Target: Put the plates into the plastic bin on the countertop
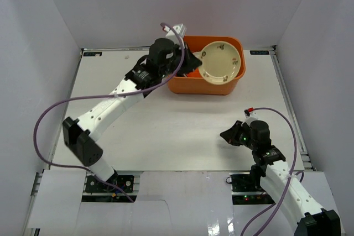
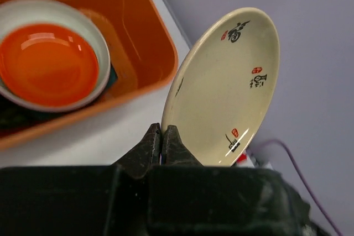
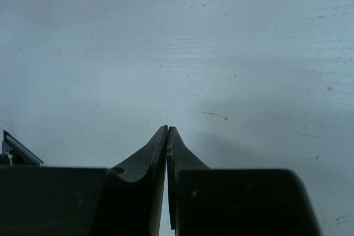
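My left gripper (image 1: pixel 191 62) (image 2: pixel 161 132) is shut on the rim of a cream-gold plate (image 1: pixel 220 62) (image 2: pixel 229 84) with small red and black marks. It holds the plate tilted over the right part of the orange plastic bin (image 1: pixel 232 86) (image 2: pixel 145 37). Inside the bin lies an orange-red plate with a pale rim (image 2: pixel 48 62), on top of darker plates that are mostly hidden. My right gripper (image 1: pixel 228 135) (image 3: pixel 167 131) is shut and empty, low over the white countertop (image 1: pixel 166 122) at the near right.
White walls (image 1: pixel 44 37) bound the countertop on the left, back and right. The bin stands against the back wall. A purple cable (image 1: pixel 55 109) loops from my left arm over the left of the countertop.
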